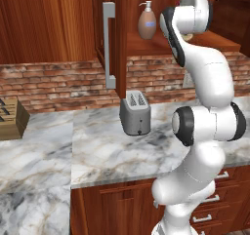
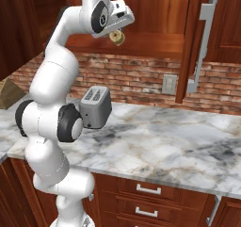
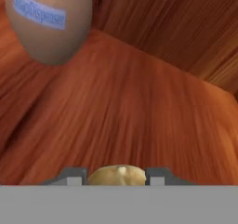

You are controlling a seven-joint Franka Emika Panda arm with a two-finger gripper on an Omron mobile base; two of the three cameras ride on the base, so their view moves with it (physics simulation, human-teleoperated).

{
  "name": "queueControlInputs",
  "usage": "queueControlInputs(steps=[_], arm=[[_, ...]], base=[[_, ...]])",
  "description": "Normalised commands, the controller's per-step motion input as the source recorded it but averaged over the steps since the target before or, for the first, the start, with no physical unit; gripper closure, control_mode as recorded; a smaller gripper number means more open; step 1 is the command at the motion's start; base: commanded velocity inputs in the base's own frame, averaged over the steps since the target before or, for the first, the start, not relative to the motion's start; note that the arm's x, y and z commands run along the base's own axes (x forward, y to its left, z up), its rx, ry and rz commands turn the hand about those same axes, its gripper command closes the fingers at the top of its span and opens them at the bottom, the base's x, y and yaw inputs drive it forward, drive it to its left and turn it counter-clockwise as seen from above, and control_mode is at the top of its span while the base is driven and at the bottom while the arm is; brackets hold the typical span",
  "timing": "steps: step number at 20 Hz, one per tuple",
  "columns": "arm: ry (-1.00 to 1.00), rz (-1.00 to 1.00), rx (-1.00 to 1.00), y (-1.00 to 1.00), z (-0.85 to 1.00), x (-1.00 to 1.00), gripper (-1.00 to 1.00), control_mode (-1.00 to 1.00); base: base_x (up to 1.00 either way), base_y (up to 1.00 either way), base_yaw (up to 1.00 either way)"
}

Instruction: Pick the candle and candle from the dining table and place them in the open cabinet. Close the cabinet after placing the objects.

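Tan and roundish, the short candle (image 3: 120, 175) sat pinched between my gripper (image 3: 116, 177) fingertips, jaws partly closed on either side of it, right at six o'clock in my hand view. I had it held over the reddish-brown shelf (image 3: 139, 107) of the open cabinet (image 1: 146, 44), not yet set down as far as I could tell. A soap dispenser (image 1: 147, 22) with a blue label stood on that shelf, up at eleven o'clock from the candle. From the right base view the candle (image 2: 116, 36) hung just under my hand at the shelf's edge. Below, a toaster (image 1: 135, 113) rested on the marble counter (image 1: 97, 151). The cabinet door (image 2: 193, 42) stood swung out, bar handle (image 2: 203, 47) showing. I judged this placing nearly finished; the candle was still between my fingertips, and the door was left to close.
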Motion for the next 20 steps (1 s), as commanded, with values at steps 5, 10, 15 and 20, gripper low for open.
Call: queueControlInputs(steps=[5, 10, 15, 20], arm=[[0.11, -0.01, 0.04, -0.06, -0.14, 0.68, 1.00, -1.00], [0.00, -0.01, 0.00, -0.04, -0.72, 0.19, 1.00, -1.00], [-0.03, -0.02, 0.00, 0.00, -0.46, 0.19, 1.00, -1.00], [-0.04, 0.00, 0.00, 0.01, -0.25, 0.24, -1.00, -1.00]], base=[[0.00, 0.00, 0.00], [0.00, 0.00, 0.00], [0.00, 0.00, 0.00], [0.00, 0.00, 0.00]])
